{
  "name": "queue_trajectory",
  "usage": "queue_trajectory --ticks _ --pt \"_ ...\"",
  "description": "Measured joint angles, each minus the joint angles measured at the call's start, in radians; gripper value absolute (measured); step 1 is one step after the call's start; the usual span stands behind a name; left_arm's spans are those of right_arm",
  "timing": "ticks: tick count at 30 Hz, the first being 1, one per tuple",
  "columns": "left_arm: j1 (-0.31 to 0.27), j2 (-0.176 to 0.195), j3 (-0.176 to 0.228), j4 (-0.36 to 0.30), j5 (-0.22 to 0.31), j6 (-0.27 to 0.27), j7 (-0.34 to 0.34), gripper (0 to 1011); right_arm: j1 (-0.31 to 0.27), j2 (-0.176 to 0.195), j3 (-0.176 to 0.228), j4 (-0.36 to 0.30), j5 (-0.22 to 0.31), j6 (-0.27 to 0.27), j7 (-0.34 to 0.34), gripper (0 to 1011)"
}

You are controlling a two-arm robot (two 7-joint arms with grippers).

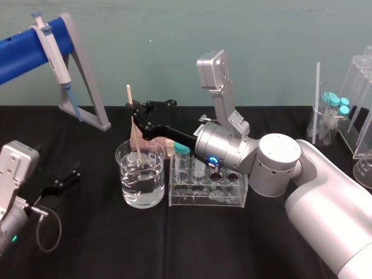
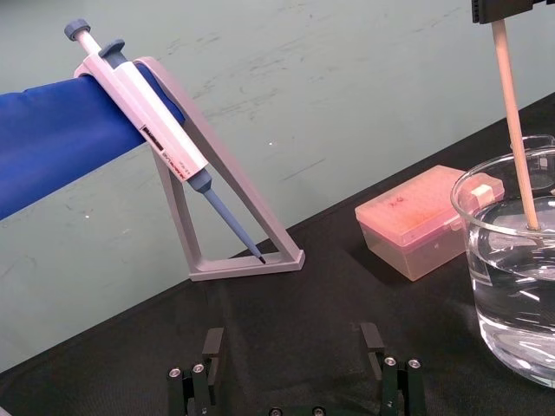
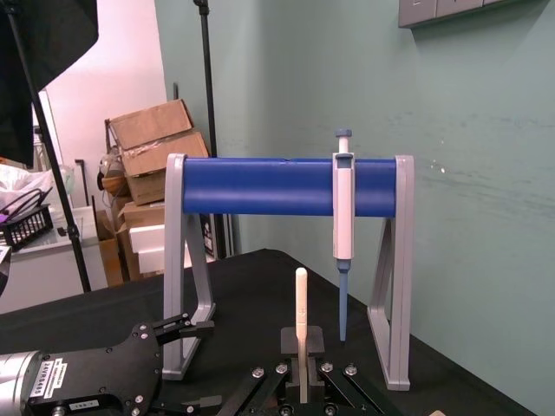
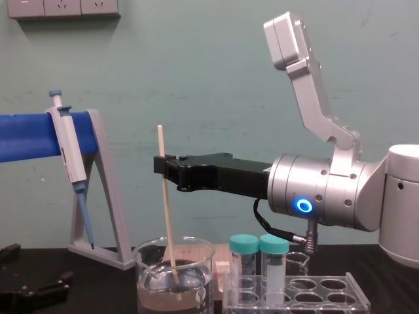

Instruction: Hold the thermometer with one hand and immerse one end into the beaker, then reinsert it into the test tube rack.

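Item 1, thermometer (image 1: pixel 135 136) (image 4: pixel 167 216) (image 2: pixel 513 121) (image 3: pixel 301 321): we list a cream-white rod, nearly upright, its top leaning slightly toward the table's left edge. Its lower end sits in the liquid (image 4: pixel 173 297), just below the surface. Its top stands well above the rim.

Item 2, right gripper (image 1: pixel 132 107) (image 4: pixel 162 165) (image 3: pixel 301 381): we find the black fingers pinching the thermometer in its upper part. It is held out level over the beaker from an arm that crosses above the rack.

Item 3, beaker (image 1: pixel 125 186) (image 4: pixel 145 281) (image 2: pixel 486 260): a wide clear glass, partly filled, standing mid-table just beside the left end of the rack. We cannot tell whether the two touch.

Item 4, test tube rack (image 1: pixel 203 200) (image 4: pixel 327 294): clear acrylic with round holes, mid-table, set lengthwise along the near edge. We count two teal-capped tubes (image 4: pixel 243 261) upright at its left end.

Item 5, left gripper (image 2: pixel 293 347) (image 1: pixel 72 174): resting low by the table's left edge, well apart from the beaker, fingers spread and holding nothing.

Item 6, pipette stand (image 1: pixel 87 75) (image 2: pixel 234 199) (image 3: pixel 182 260) (image 4: pixel 105 190): grey legs with a blue bar, at the far left corner. A pipette (image 1: pixel 55 52) (image 2: pixel 156 130) (image 3: pixel 344 208) (image 4: pixel 69 154) hangs from the bar, tip down.

Item 7, tip box (image 2: pixel 416 217): pinkish, on the table (image 1: pixel 174 250) behind the beaker, toward the far edge.
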Motion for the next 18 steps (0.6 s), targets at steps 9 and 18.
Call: queue_trajectory --ticks 9,18 --pt "0.0 0.0 0.0 0.0 0.0 0.0 0.0 1004 0.0 0.0 0.0 0.0 0.0 0.0 0.0 52" --pt "0.0 0.0 0.0 0.0 0.0 0.0 0.0 1004 0.0 0.0 0.0 0.0 0.0 0.0 0.0 52"
